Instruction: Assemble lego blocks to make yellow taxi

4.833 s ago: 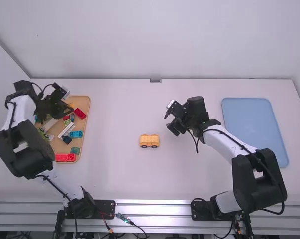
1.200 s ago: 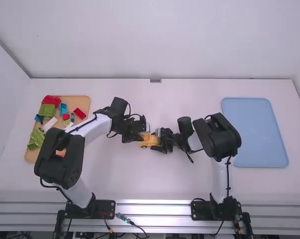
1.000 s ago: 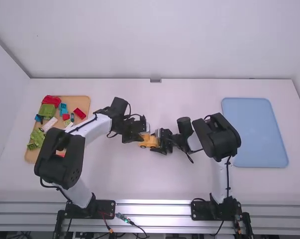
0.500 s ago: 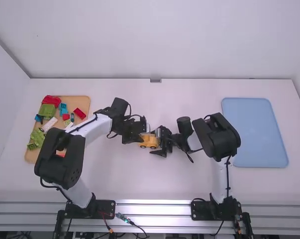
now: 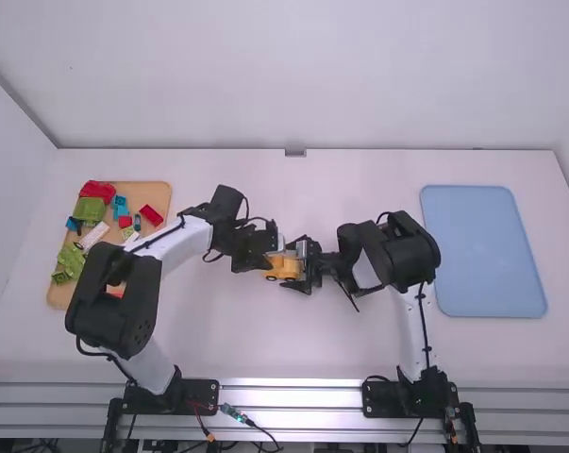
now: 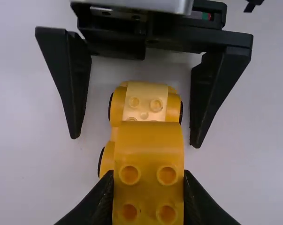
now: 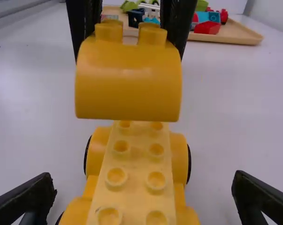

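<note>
L gripper [image 5: 273, 255] pinches a smooth, glossy yellow curved brick [image 6: 149, 145] w/ round studs, above pt of the yellow wheeled base [image 7: 136, 173], contact unclear; base sits approx mid-table on the white table [image 5: 227, 330], its top strip paler & studded; R gripper [image 5: 301, 269] has tapered black fingers spread wide, 1 per side of base.

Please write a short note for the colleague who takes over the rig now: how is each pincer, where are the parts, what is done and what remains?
Left pincer: shut on yellow block, above the base.
Right pincer: open, fingers on both sides of the wheeled base, not touching it.
Parts: base stands on the table; other blocks lie on the wooden tray.
Done: block picked up.
Left: probably steady the base, then press the block onto its studs.
</note>
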`<action>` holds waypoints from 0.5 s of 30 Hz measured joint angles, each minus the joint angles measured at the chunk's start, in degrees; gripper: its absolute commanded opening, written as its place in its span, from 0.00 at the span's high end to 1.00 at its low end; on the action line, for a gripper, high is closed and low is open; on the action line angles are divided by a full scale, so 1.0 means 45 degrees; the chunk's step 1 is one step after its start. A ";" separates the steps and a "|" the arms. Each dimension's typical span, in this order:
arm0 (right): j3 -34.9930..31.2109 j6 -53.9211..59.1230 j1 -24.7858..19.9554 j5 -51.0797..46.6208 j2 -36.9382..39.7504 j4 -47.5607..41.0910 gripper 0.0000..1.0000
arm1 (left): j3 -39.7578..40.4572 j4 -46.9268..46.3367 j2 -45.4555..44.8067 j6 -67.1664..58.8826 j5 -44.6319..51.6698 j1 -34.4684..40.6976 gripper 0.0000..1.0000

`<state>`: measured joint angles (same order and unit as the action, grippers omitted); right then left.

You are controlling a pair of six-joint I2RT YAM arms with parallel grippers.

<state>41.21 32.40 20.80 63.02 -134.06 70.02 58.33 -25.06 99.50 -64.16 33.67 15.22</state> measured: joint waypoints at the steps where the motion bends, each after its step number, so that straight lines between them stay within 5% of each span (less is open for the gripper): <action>1: -0.0223 -0.0287 0.0024 -0.0316 -0.0005 0.0432 0.01 | 0.0000 0.0126 0.0000 0.0102 -0.0117 0.0000 0.98; 5: -0.0792 -0.1049 0.0243 -0.1253 -0.0005 0.1098 0.00 | 0.0000 0.0214 0.0000 0.0393 -0.0452 0.0000 0.98; 10: -0.0816 -0.1559 0.0418 -0.1554 0.0000 0.0996 0.24 | 0.0000 0.0219 0.0000 0.0510 -0.0554 0.0000 0.98; 15: -0.0753 -0.1554 0.0185 -0.1515 0.0000 0.0913 0.28 | 0.0000 0.0107 0.0000 0.0457 -0.0544 0.0000 0.98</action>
<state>37.82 25.41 21.63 56.21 -134.06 74.13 58.33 -24.58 99.50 -62.11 31.22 15.22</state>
